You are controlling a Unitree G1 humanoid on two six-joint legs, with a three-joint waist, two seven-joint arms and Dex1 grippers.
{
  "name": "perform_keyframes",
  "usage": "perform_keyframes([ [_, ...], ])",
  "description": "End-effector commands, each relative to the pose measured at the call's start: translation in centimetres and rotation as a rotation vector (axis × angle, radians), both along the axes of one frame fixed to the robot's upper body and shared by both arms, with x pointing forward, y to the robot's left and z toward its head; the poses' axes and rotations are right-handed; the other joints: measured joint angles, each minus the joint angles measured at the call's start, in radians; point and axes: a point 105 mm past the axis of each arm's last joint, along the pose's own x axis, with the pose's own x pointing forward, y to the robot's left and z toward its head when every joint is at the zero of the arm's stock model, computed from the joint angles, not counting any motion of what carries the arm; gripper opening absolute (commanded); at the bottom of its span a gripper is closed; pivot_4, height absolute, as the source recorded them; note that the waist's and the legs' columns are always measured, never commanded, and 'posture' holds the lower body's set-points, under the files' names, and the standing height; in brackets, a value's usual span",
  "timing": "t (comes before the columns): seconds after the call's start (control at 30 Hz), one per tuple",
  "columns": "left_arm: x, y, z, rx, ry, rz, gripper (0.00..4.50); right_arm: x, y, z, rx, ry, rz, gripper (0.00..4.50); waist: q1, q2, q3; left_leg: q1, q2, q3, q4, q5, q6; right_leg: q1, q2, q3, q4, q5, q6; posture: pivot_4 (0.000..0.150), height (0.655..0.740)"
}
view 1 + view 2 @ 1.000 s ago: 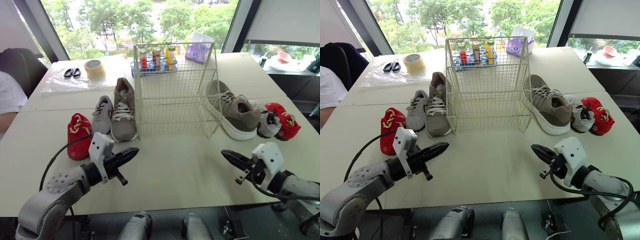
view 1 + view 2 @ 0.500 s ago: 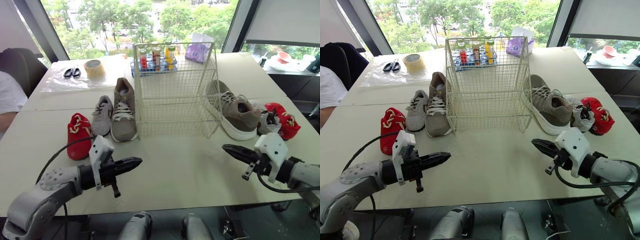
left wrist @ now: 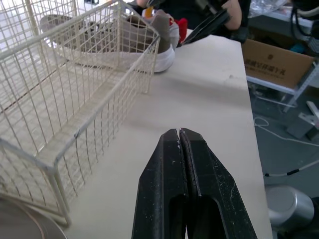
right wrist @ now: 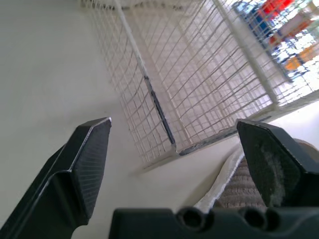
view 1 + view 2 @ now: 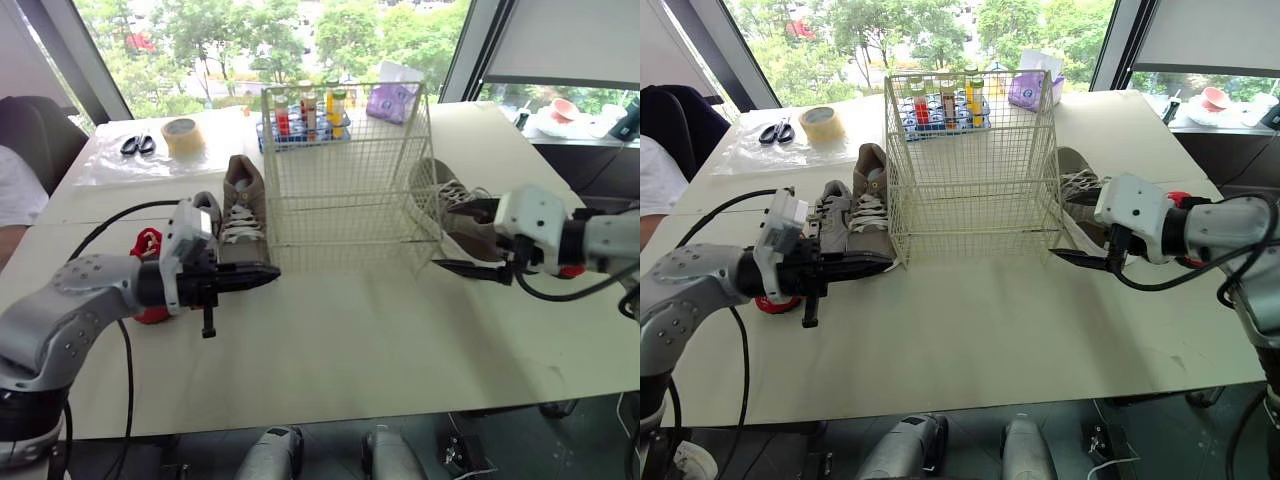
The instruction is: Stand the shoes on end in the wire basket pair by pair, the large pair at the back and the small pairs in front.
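The wire basket [image 5: 340,200] stands mid-table, a cream grid of thin rods, boxy and open on top, with nothing in it. All the shoes lie flat on the table outside it. On the left I count three. The left tan shoe [image 5: 243,200] is large, with a knit upper and white laces, and lies just beside the basket wall. The grey shoe [image 5: 836,218] is small and lies next to it. The left red shoe [image 5: 148,242] is small too, outermost, and half hidden by my arm. On the right I make out two. The right tan shoe [image 5: 452,200] is large with a thick white sole, close to the basket's right side. A sliver of the right red shoe [image 5: 1178,198] peeks out past my wrist.

My left gripper [image 3: 179,132] hangs well above the table near the left tan shoe's toe, its two black fingers pressed tight together and gripping nothing. My right gripper [image 5: 455,236] sits at the basket's near right corner with its fingers spread wide. The tan shoe's sole is right by one finger, and whether they touch I cannot tell.

The table [image 5: 350,340] is pale, matte and smooth, with a seam running across behind the shoes. On the far side there is one tape roll [image 5: 180,130] and one pair of scissors [image 5: 134,145]. A blue rack of bottles [image 5: 305,115] stands behind the basket, with a purple packet [image 5: 388,100] to its right. Beyond that are big windows and green trees. A person's white sleeve [image 5: 15,185] shows at far left.
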Motion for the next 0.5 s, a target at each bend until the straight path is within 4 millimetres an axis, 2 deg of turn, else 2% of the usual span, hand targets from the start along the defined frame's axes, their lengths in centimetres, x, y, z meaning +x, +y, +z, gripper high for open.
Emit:
perform_keyframes([
  [0.03,0.3,-0.4,0.4,0.019,-0.050,-0.012,0.00,1.4,1.2,-0.1,-0.059,-0.012,0.063,4.45,-0.011,0.000,0.000,-0.001,0.000,0.000,0.000,0.001,-0.001,-0.001,0.000,0.000,0.000,0.000,0.000,0.150,0.7400],
  [0.3,0.4,-1.1,0.3,0.027,-0.071,-0.003,0.00,3.4,3.2,-1.9,-0.119,0.030,0.145,4.45,-0.014,0.000,0.000,-0.002,0.000,0.002,0.001,0.001,-0.002,-0.003,0.000,0.002,0.002,0.002,0.001,0.150,0.7400],
  [0.4,0.3,-1.2,0.3,0.028,-0.079,0.009,0.00,3.5,3.4,-2.2,-0.146,0.039,0.165,3.60,-0.010,-0.001,0.000,-0.002,0.000,0.002,0.002,0.002,-0.003,-0.003,0.000,0.002,0.002,0.003,0.001,0.150,0.7400],
  [0.5,0.4,-1.3,0.5,0.026,-0.087,0.024,0.00,3.7,3.7,-2.3,-0.163,0.034,0.184,2.07,-0.012,-0.001,0.000,-0.002,0.000,0.002,0.002,0.002,-0.003,-0.003,0.000,0.002,0.002,0.003,0.002,0.150,0.7400],
])
